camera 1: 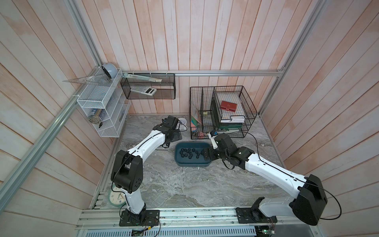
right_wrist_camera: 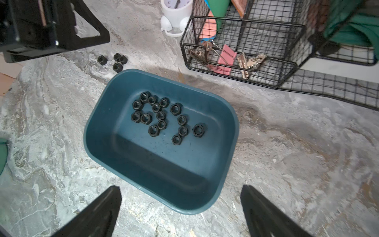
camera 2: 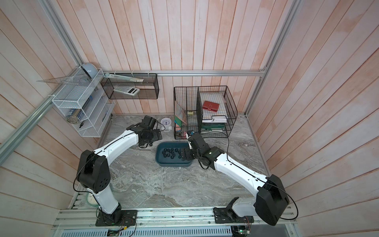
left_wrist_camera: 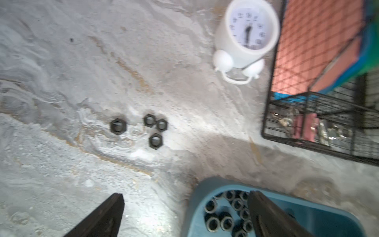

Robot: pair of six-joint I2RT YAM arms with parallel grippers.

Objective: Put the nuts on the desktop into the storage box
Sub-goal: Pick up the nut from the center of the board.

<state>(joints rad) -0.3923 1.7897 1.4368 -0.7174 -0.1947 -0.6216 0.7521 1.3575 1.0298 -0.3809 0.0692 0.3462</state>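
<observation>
scene: two arms over a grey marble tabletop point(camera 1: 184, 184), with wood-plank walls point(camera 1: 205, 41) around it.
storage box point(camera 1: 192, 163): dark teal tub, flat on the tabletop. It sits mid-frame in both top views, between the two wrists.
nuts in box point(right_wrist_camera: 160, 117): about fifteen black hex nuts on the box floor, clustered toward one half, several touching. The other half of the floor is bare.
loose nuts point(left_wrist_camera: 152, 129): four on the tabletop outside the box, near one of its corners. Three are bunched, two of them touching, and the fourth sits a little apart. The right wrist view shows them too point(right_wrist_camera: 115, 60).
left end effector point(left_wrist_camera: 185, 196): fingers spread wide with nothing between them. One finger is over bare tabletop, the other over the box corner. The loose nuts are ahead of it, not touched. This wrist view is blurred. In the top views it sits just left of the box's upper-left corner.
right end effector point(right_wrist_camera: 180, 188): fingers wide apart and empty, above the box rim on the side away from the loose nuts. In the top views it is at the box's right end.
white alarm clock point(left_wrist_camera: 246, 34): on the tabletop beyond the loose nuts, just beside the basket.
black wire basket point(right_wrist_camera: 246, 51): holds binder clips point(right_wrist_camera: 225, 59) and stands apart from the box. In the top views it is up and right of the box.
</observation>
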